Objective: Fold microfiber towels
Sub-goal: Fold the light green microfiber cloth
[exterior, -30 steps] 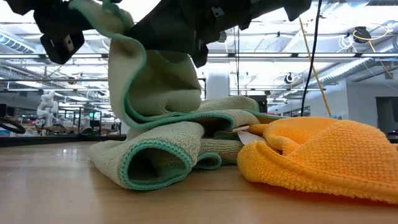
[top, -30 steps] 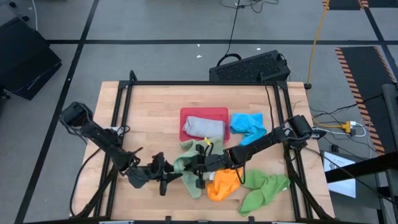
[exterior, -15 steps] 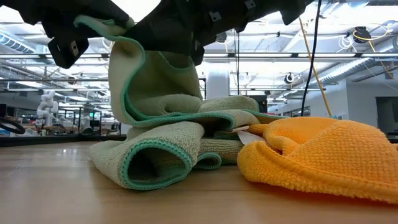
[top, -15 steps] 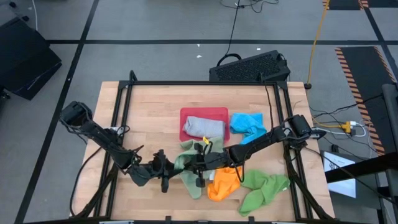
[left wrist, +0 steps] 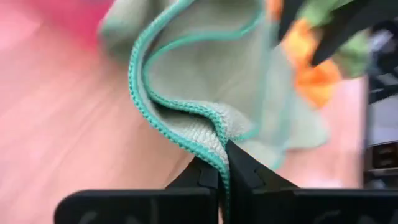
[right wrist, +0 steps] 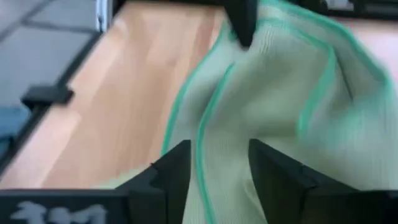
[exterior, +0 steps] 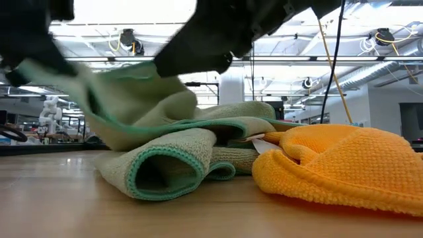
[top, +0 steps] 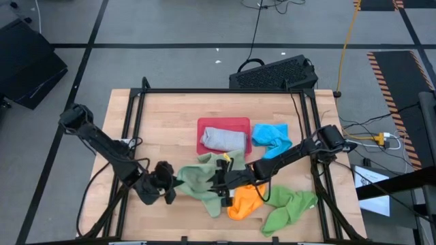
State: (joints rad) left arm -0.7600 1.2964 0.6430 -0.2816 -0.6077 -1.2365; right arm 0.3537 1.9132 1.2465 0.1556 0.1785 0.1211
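A sage green towel (top: 199, 178) with a teal hem lies crumpled at the table's near middle, its lower folds (exterior: 165, 173) on the wood. My left gripper (top: 168, 185) is at the towel's left end, shut on its edge. My right gripper (top: 222, 185) is at the towel's right side, open, and sage cloth (right wrist: 217, 124) runs between its fingers. An orange towel (top: 244, 202) lies against the sage one on its right, with a bright green towel (top: 289, 207) farther right. A grey-blue towel (top: 221, 139) lies in the red tray (top: 204, 124), and a bright blue towel (top: 271, 135) is beside it. My left gripper pinches a teal-hemmed edge (left wrist: 217, 138) at the sage towel's left end between its two fingers. The fingers slant down from the table's left. The cloth rises off the table and stretches toward my right gripper, while the rest lies on the wood. My right gripper has sage cloth between its open fingers (right wrist: 173, 169); whether they touch it I cannot tell.
A black metal frame (top: 136, 109) runs round the wooden tabletop. A dark case (top: 272, 73) sits beyond the far edge. Bare wood (top: 163, 129) shows on the table's left half and along its near left.
My left gripper has gone toward the table's left edge and has drawn the sage towel's raised edge with it. That raised part stood upright; it now slants lower and stretches to the left. The towel's lower folds have stayed on the table.
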